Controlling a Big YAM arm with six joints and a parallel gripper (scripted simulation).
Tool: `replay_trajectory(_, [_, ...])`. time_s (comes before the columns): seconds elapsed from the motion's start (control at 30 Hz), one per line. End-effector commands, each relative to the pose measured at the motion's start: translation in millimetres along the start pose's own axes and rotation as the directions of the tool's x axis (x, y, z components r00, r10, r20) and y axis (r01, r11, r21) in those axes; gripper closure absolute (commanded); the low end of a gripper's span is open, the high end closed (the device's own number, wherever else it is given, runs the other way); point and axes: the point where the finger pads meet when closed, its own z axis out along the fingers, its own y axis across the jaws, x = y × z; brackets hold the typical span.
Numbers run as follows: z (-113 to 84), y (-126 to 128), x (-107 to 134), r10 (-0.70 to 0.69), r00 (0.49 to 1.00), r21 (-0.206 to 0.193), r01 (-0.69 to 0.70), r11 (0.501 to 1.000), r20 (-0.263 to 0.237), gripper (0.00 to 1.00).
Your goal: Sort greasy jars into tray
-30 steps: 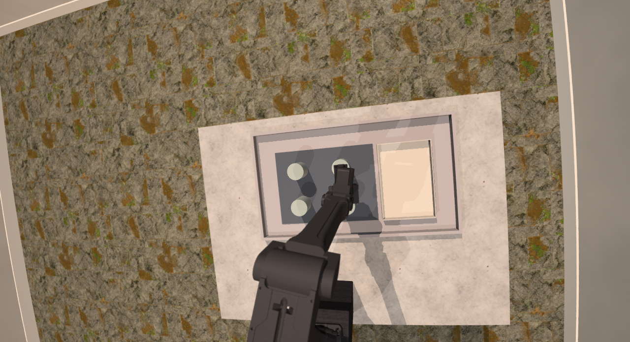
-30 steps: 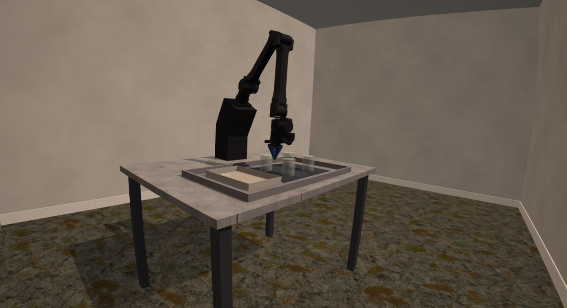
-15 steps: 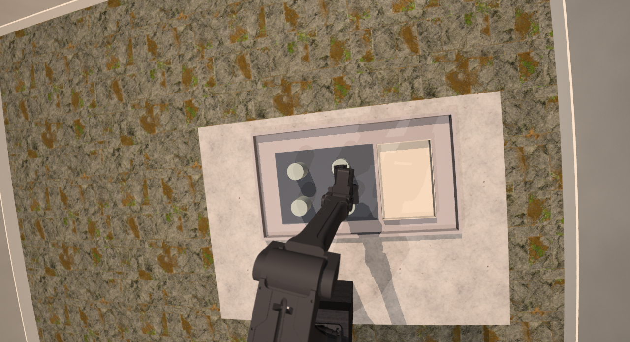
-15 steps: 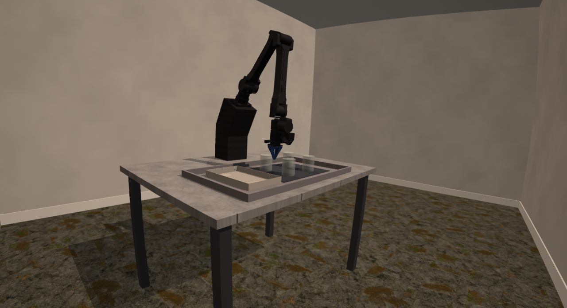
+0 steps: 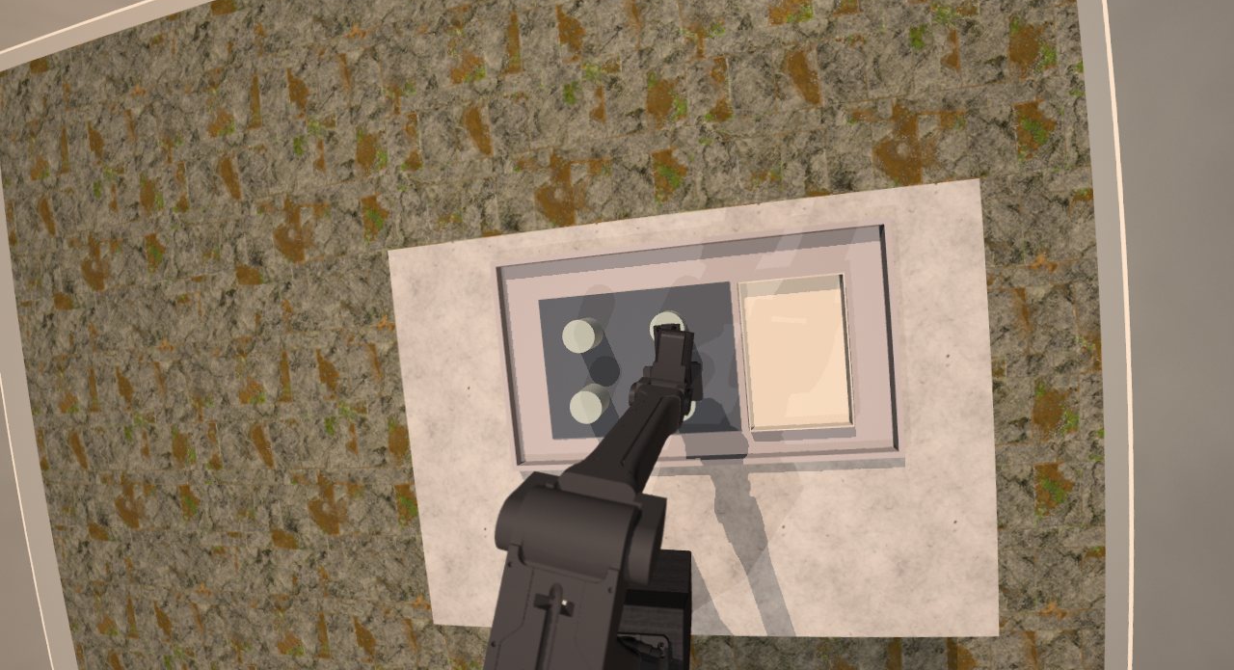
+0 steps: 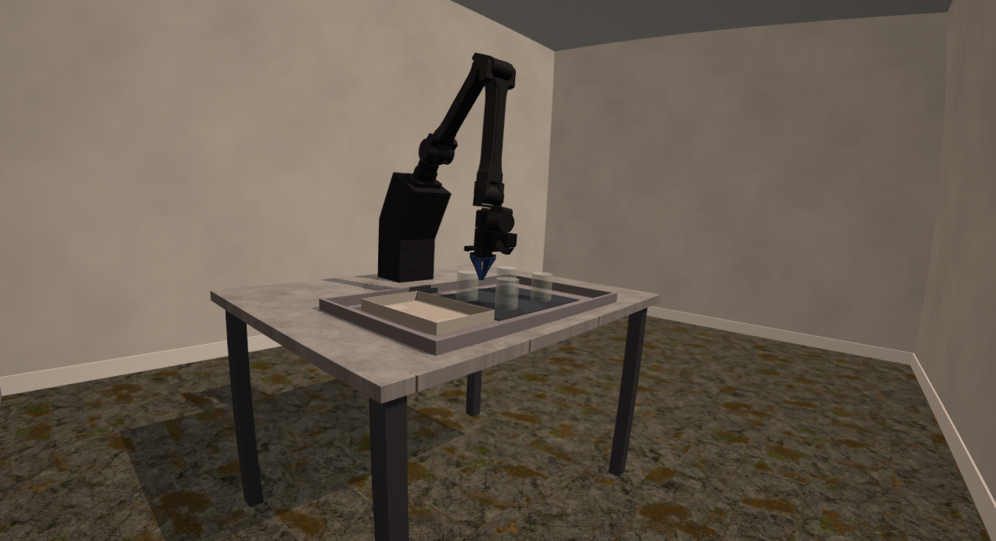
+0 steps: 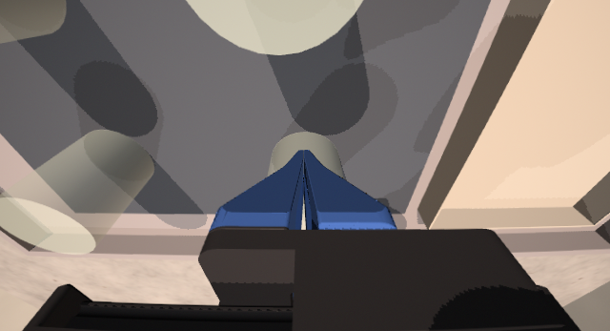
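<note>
Four glass jars stand mouth down on the dark mat (image 5: 714, 321) (image 6: 529, 309) (image 7: 214, 131). In the top view, the far-left jar (image 5: 579, 335) (image 6: 541, 287) and near-left jar (image 5: 586, 406) (image 6: 506, 269) show plainly. The arm partly covers the far-right jar (image 5: 666, 321) (image 6: 506, 295) and mostly hides the near-right jar (image 6: 465, 287). My gripper (image 6: 482, 279) (image 7: 303, 158) is shut and empty, pointing down between the two right-hand jars, about level with their tops. No contact can be made out. The cream tray (image 5: 797, 363) (image 6: 415, 310) (image 7: 572, 107) beside the mat holds no jar. Grease cannot be seen.
A low raised border (image 5: 890, 356) (image 6: 379, 331) surrounds the mat and tray on the table (image 5: 949, 407) (image 6: 278, 314). The tray's wall stands close to the mat's right edge in the top view. The arm's base (image 6: 407, 238) stands outside the border.
</note>
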Motion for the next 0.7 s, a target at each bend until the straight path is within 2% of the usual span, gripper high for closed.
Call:
replay_trajectory(0.0, [-5.1,-0.1,-8.1,-0.012,1.0,0.002,0.012,1.0,0.029,1.0])
replay_trajectory(0.67, [-5.0,-0.1,-5.7,-0.012,1.0,0.002,0.012,1.0,0.029,1.0])
